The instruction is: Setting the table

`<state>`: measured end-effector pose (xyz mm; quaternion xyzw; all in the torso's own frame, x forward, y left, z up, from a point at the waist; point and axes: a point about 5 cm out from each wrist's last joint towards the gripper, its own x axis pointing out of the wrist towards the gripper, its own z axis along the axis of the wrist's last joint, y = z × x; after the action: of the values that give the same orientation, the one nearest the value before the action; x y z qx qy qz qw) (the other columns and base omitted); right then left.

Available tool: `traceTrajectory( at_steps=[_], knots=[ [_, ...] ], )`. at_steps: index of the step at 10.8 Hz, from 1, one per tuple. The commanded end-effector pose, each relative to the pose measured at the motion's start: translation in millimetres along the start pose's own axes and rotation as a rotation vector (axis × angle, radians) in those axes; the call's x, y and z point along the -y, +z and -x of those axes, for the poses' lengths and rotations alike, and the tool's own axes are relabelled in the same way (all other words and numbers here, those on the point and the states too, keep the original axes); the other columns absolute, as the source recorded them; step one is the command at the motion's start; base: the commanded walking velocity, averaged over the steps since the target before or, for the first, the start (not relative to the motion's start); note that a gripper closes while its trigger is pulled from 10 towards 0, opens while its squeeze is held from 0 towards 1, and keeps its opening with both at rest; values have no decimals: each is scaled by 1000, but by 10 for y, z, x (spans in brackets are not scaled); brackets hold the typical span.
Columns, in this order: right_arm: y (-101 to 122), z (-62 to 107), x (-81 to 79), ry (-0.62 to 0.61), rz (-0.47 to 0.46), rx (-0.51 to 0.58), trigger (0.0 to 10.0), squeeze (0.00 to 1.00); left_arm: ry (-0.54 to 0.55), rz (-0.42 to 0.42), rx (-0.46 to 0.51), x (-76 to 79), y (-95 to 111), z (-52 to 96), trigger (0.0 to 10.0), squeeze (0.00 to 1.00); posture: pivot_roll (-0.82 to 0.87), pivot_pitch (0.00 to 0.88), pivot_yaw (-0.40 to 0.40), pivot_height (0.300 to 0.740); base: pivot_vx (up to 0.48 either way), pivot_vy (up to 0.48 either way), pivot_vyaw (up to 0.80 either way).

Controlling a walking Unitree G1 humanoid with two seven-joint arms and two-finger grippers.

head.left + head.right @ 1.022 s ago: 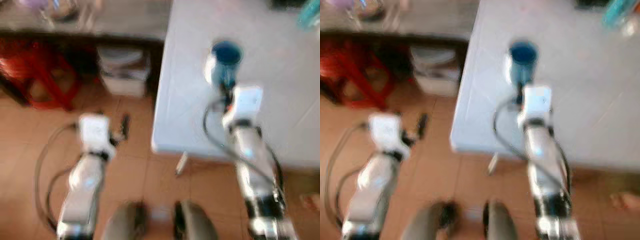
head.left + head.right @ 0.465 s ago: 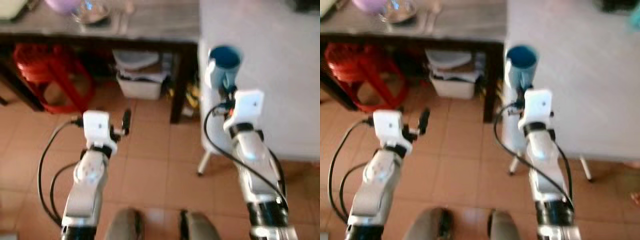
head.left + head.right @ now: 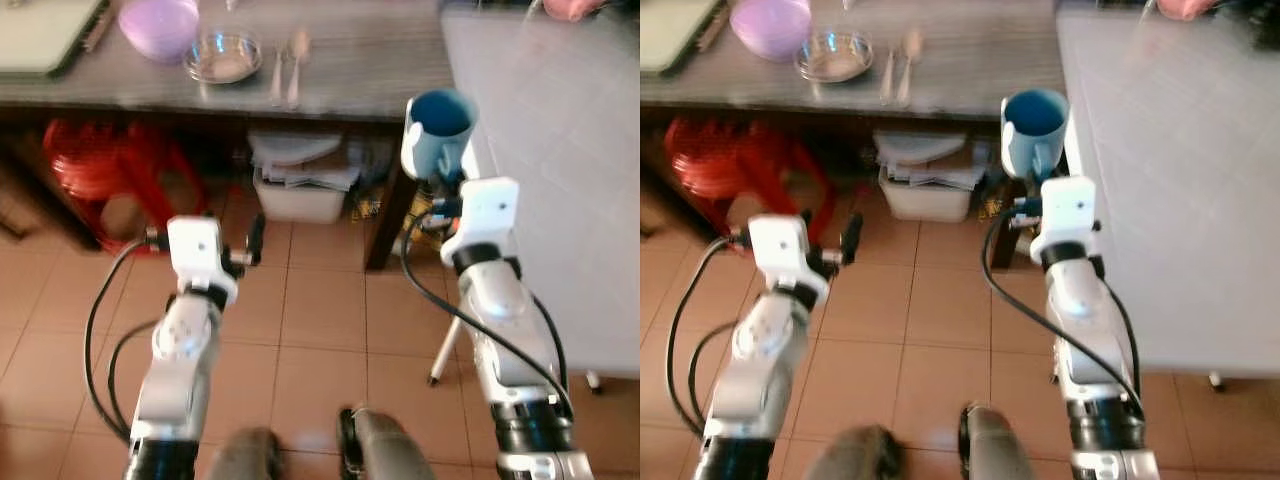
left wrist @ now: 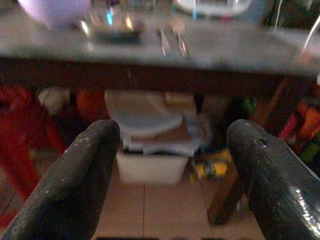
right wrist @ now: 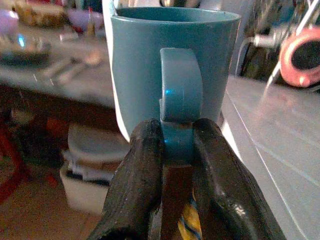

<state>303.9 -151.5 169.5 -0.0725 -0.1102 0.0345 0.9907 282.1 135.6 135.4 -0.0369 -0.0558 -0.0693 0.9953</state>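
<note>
The right end effector (image 5: 172, 150) is clamped on the handle of a blue mug (image 3: 437, 130), held upright in the air at about 1 o'clock in the head view — just off the corner of the white surface (image 3: 560, 150). The left end effector (image 4: 170, 165) hangs with its fingers spread wide over the tiled floor (image 3: 320, 320) at 9 o'clock. On the dark wooden surface (image 3: 370, 70) at 11 o'clock sit a purple bowl (image 3: 158, 24), a metal bowl (image 3: 222, 57) and spoons (image 3: 287, 68).
</note>
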Motion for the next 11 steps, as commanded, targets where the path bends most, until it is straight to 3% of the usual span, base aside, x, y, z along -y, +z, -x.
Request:
traceTrajectory(
  at_steps=[1, 2, 3, 7, 8, 11],
  knots=[
    [46, 12, -79, 28, -17, 21, 10000, 0, 37, 4, -6, -94, -32, 39, 10000, 0, -62, 179, 5, 740, 334, 345, 0],
    [31, 44, -96, 42, -19, 24, 10000, 0, 56, 48, 15, -100, -16, 31, 10000, 0, -67, 176, 4, 740, 311, 364, 0],
    [-9, 109, -89, 37, -20, 13, 10000, 0, 57, 38, 17, -93, -14, 35, 10000, 0, -69, 170, 4, 740, 285, 386, 0],
    [-214, 630, 18, -31, -75, -87, 10000, 0, 130, 14, 15, -249, -30, 158, 10000, 0, -65, 103, 20, 740, 314, 280, 0],
    [-214, 633, 31, -30, -62, -84, 10000, 0, 103, 11, 16, -232, -27, 152, 10000, 0, -70, 96, 26, 740, 345, 0, 0],
    [-75, 440, 11, -15, -47, -18, 10000, 0, -6, 3, 46, -94, 17, 157, 10000, 0, -71, 84, 24, 740, 474, 0, 144]
  ],
)
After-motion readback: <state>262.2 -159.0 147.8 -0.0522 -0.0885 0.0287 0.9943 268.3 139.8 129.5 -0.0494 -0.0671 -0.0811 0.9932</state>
